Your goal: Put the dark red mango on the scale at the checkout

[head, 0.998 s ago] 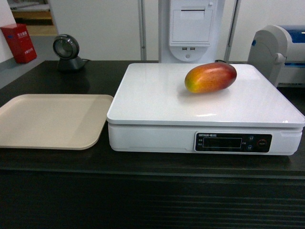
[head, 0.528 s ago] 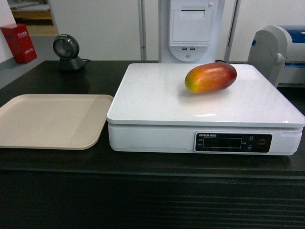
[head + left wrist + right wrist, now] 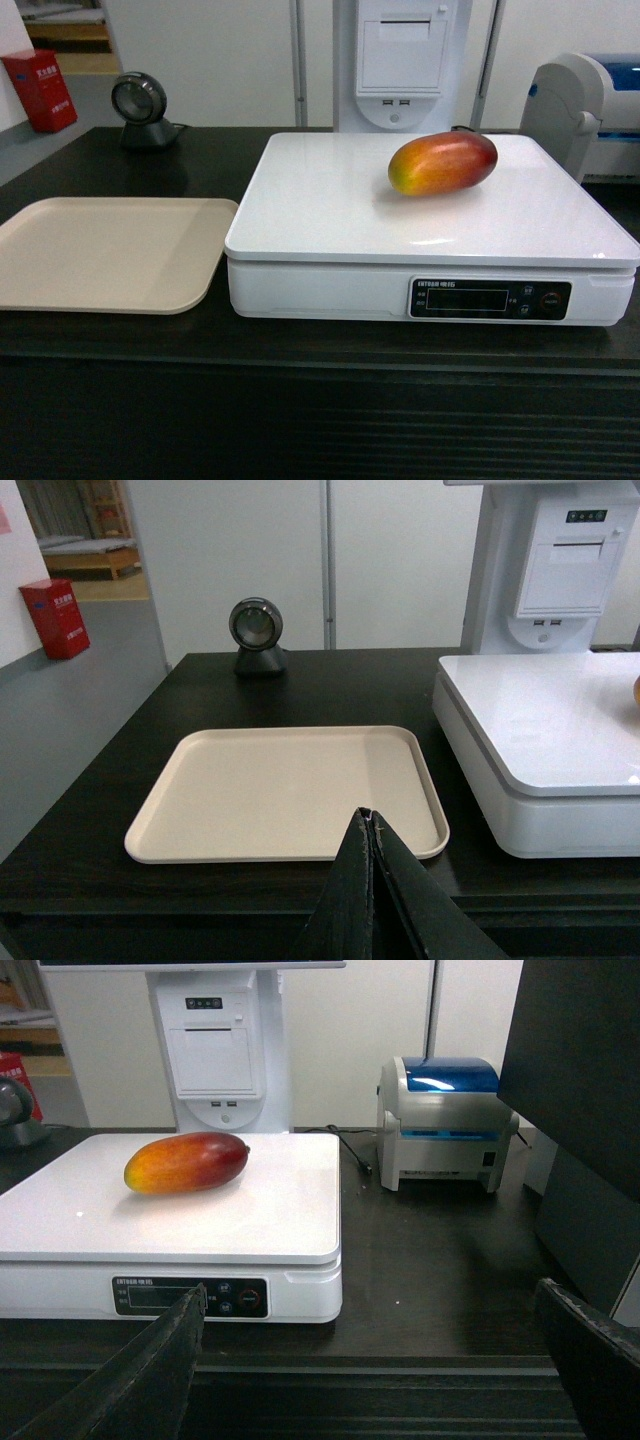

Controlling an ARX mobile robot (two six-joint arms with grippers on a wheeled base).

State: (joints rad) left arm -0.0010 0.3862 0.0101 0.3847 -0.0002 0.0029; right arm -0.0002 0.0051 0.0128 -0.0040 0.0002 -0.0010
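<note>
The dark red mango point(image 3: 442, 163) lies on its side on the white platform of the scale point(image 3: 330, 200), toward the back right, red end to the right. The scale stands on the dark checkout counter point(image 3: 300, 340). Neither gripper appears in the head view. In the left wrist view my left gripper point(image 3: 368, 815) is shut with nothing in it, held before the counter's front edge below the beige tray point(image 3: 280, 790). In the right wrist view my right gripper point(image 3: 372, 1295) is open and empty, low in front of the counter, with the mango point(image 3: 186, 1162) well ahead to the left on the scale point(image 3: 250, 1210).
A beige tray point(image 3: 110, 250) lies left of the scale. A round barcode scanner point(image 3: 140, 108) stands at the back left, a white receipt terminal point(image 3: 400, 60) behind the scale, a label printer point(image 3: 445, 1125) at the right. A dark panel point(image 3: 580, 1080) rises at the far right.
</note>
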